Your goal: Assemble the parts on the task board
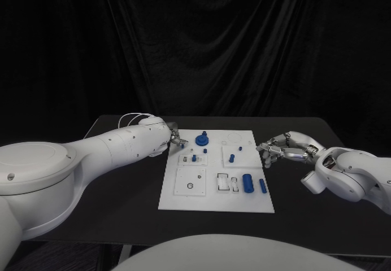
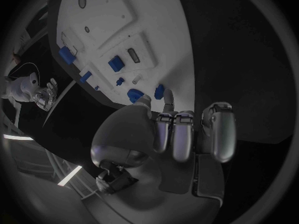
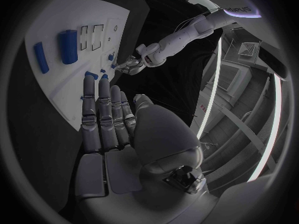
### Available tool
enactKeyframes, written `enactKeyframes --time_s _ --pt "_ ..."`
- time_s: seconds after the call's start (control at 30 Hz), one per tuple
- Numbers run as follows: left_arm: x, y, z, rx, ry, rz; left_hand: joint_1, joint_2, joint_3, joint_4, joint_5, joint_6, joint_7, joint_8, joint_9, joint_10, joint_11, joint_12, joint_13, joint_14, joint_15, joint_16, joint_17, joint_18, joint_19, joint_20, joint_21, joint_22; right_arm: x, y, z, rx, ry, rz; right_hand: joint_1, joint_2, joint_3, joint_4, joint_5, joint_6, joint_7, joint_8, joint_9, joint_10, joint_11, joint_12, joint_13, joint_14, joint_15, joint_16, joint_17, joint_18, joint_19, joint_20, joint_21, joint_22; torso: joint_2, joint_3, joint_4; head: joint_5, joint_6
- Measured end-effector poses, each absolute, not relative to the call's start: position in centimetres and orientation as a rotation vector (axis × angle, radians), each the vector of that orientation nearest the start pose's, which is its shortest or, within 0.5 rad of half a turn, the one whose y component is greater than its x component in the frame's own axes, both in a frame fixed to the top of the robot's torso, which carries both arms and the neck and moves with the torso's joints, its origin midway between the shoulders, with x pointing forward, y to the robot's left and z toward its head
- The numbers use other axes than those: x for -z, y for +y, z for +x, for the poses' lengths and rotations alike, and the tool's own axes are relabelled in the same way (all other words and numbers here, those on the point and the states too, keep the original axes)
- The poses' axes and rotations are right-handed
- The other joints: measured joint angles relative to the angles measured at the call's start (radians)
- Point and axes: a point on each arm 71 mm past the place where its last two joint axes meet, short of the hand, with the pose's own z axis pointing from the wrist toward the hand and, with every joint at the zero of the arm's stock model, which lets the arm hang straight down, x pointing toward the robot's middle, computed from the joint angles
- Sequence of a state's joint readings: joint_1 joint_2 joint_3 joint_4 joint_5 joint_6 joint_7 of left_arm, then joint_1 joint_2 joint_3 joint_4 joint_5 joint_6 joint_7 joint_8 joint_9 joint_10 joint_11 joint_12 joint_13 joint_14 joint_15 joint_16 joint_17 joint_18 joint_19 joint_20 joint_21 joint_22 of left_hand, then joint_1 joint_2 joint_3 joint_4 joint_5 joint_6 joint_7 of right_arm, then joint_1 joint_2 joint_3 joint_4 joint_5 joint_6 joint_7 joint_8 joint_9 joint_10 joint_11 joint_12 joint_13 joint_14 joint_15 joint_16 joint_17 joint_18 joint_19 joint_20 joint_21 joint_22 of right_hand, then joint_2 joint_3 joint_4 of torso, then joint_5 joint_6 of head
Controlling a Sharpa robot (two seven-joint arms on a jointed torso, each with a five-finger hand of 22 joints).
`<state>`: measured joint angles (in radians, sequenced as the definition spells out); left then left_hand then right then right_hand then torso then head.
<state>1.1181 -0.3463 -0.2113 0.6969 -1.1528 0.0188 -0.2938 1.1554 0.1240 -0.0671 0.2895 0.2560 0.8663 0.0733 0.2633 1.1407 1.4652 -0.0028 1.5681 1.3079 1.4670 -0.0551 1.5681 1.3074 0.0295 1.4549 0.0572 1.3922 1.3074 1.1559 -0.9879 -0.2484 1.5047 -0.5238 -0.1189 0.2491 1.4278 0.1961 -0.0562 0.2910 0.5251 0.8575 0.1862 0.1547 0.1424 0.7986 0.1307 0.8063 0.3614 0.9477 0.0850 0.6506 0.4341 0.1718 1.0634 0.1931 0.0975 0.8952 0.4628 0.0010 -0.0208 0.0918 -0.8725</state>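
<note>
Silver left fingers: those of the left hand point(image 1: 173, 139) reach the board's far left corner; whether they grip the small blue part point(image 2: 135, 95) at their tips, I cannot tell.
Right fingers: the right hand point(image 1: 281, 148) hovers at the board's right edge, fingers point(image 3: 104, 115) extended side by side, grasping nothing.
Board: the white rectangular task board point(image 1: 213, 200) lies mid-desk between both hands.
Parts: a large blue cylinder point(image 1: 247, 183) and a slimmer blue peg point(image 1: 263, 186) lie near the board's front right; a blue knob point(image 1: 203, 139) stands at its far side.
Desk: black desk point(image 1: 122, 203) under everything.
</note>
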Motion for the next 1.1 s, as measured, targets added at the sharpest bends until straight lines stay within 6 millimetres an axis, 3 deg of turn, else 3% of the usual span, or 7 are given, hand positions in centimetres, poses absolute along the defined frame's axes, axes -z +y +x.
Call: enactKeyframes --time_s 0.87,0.93,1.1 --pt "33.83 20.25 55.58 0.165 2.238 -0.183 0.035 0.012 0.011 -0.011 0.005 0.000 0.000 -0.004 -0.002 0.000 0.000 0.000 0.000 -0.004 0.004 0.000 0.000 0.001 -0.007 0.007 -0.014 0.000 27.76 -27.36 43.14 -1.186 1.995 0.685 0.000 0.000 0.000 0.000 0.000 0.000 0.000 0.000 -0.001 0.000 0.000 0.000 0.000 0.000 0.000 0.000 -0.001 0.000 0.000 0.000 0.000 0.000 0.001 -0.0001 -0.0003 -0.001 0.000" --pt "33.84 20.22 55.58 0.167 2.238 -0.182 0.041 0.015 0.019 -0.013 0.014 0.000 0.000 -0.004 -0.003 0.000 0.000 0.000 0.001 -0.004 0.003 0.000 0.000 0.010 -0.007 0.007 -0.014 0.000 27.76 -27.35 43.13 -1.186 1.996 0.685 0.000 0.000 0.000 0.000 0.000 0.000 0.000 0.000 -0.001 0.000 0.000 0.000 0.000 0.000 0.000 0.000 -0.001 0.000 0.000 0.000 0.000 0.000 0.001 -0.0002 -0.0003 -0.002 0.000" --pt "33.89 20.21 55.58 0.170 2.239 -0.180 0.064 0.004 0.040 -0.010 0.068 -0.003 0.003 -0.008 -0.008 0.000 0.000 0.000 0.001 -0.004 0.004 0.000 0.000 0.010 -0.010 0.009 -0.018 0.000 27.77 -27.41 43.11 -1.184 1.998 0.686 0.000 0.000 0.000 0.000 0.000 0.000 0.000 0.000 -0.001 0.000 0.000 0.000 0.000 0.000 0.000 0.000 -0.001 0.000 0.000 0.000 0.000 0.000 0.000 -0.0002 -0.0003 -0.002 0.000"
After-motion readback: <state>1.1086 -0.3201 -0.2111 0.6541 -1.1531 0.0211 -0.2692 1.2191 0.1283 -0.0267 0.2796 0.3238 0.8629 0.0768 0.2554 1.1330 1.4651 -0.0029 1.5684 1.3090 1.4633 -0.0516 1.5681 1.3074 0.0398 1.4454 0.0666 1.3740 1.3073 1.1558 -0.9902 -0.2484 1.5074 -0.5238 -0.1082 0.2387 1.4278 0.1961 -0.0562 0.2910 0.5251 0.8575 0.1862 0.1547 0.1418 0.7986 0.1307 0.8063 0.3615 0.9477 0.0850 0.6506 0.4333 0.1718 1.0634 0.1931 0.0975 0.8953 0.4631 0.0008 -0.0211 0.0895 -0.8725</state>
